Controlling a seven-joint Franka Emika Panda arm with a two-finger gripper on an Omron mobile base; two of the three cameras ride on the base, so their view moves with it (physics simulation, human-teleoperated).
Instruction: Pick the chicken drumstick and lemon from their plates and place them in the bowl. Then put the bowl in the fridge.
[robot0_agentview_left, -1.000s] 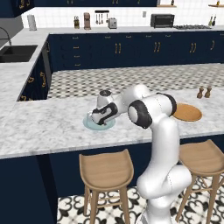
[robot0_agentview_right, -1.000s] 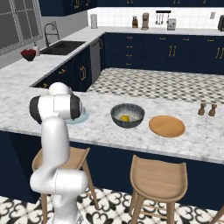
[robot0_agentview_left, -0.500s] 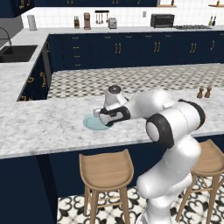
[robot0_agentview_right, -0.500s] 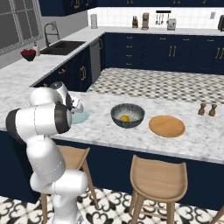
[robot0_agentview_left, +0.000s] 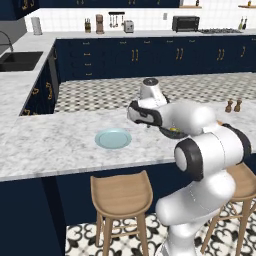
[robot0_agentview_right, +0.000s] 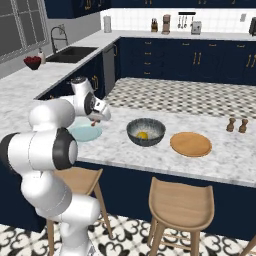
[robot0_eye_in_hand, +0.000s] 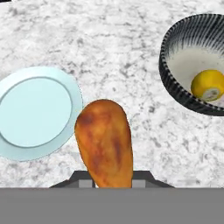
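Note:
My gripper (robot0_eye_in_hand: 111, 181) is shut on the chicken drumstick (robot0_eye_in_hand: 105, 140), an orange-brown piece hanging above the marble counter between the pale blue plate (robot0_eye_in_hand: 37, 111) and the bowl (robot0_eye_in_hand: 168, 74). The lemon (robot0_eye_in_hand: 206, 84) lies inside the dark ribbed bowl. Seen from the right base, the gripper (robot0_agentview_right: 95, 120) hovers over the blue plate's (robot0_agentview_right: 85, 133) far edge, left of the bowl (robot0_agentview_right: 145, 131) with the lemon (robot0_agentview_right: 142, 135). The orange-tan plate (robot0_agentview_right: 190, 144) lies bare to the bowl's right. In the left base view, the blue plate (robot0_agentview_left: 113, 138) is bare. The fridge is out of view.
Salt and pepper shakers (robot0_agentview_right: 237, 125) stand at the counter's far right. Two wooden stools (robot0_agentview_right: 182, 202) sit below the counter's front edge. A sink (robot0_agentview_right: 72, 53) and a bowl of red fruit (robot0_agentview_right: 32, 62) are on the left counter.
The gripper has risen off the blue plate with the drumstick in it and swung right toward the bowl. The blue plate is now bare.

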